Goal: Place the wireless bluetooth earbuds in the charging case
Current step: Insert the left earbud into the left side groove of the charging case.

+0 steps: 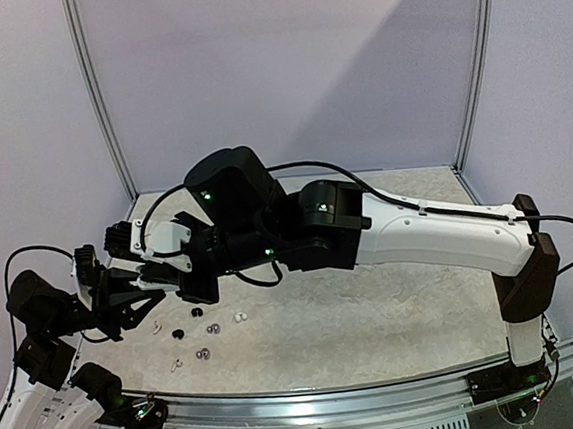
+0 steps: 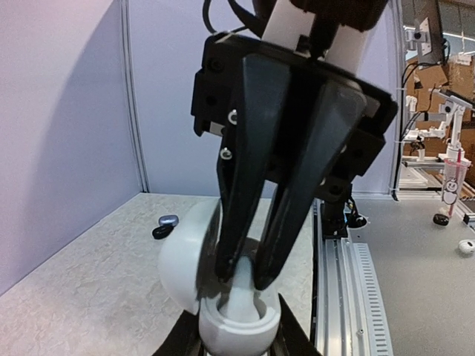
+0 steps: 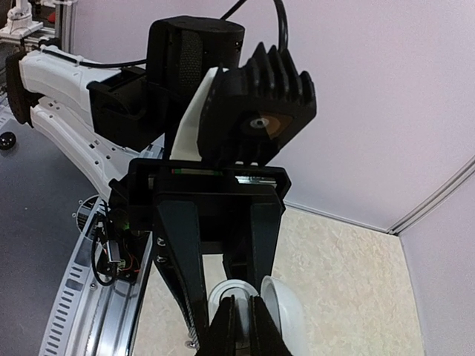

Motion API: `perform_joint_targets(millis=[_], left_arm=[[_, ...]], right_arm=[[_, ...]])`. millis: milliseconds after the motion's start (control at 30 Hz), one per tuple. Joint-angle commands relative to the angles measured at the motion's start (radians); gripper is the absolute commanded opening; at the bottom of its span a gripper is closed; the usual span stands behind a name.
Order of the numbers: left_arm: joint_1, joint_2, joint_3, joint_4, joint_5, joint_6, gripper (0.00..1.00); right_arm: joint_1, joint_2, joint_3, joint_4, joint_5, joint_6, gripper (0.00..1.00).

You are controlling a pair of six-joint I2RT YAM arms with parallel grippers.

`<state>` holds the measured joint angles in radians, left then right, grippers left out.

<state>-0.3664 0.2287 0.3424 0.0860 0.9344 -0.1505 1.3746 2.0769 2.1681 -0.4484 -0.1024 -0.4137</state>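
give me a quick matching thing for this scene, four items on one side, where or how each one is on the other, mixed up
1 charging case
2 right hand
3 left hand
4 grey-lavender earbud

a lying on the table
b lid open
c fingertips down in the case
d holding the case

Pairs: 1-b, 2-c, 3-d, 4-a

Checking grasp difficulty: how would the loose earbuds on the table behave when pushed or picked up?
Probably light and apt to roll or skid: the earbuds are tiny rounded pebbles lying loose on the table. Likely hard to pinch squarely too, offering little flat surface.
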Motion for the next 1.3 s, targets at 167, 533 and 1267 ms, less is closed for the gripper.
perform_joint_targets(millis=[167,533,1267], left_arm=[[-0.016,-0.012,-0.006,0.025,0.005,-0.004,0.0],[-0.016,0.005,-0.003,0.012,-0.063,-0.025,0.0],[0.034,0.035,0.023,0.065,-0.12,-0.161,0.0]], right_arm=[[0.004,0.026,0.005,-0.026,0.033,-0.01,0.18],[0.003,-0.07,-0.015,0.08,-0.053,-0.004,0.3],[-0.247,-0.154,-0.21,0.035,0.024,0.335,0.45]])
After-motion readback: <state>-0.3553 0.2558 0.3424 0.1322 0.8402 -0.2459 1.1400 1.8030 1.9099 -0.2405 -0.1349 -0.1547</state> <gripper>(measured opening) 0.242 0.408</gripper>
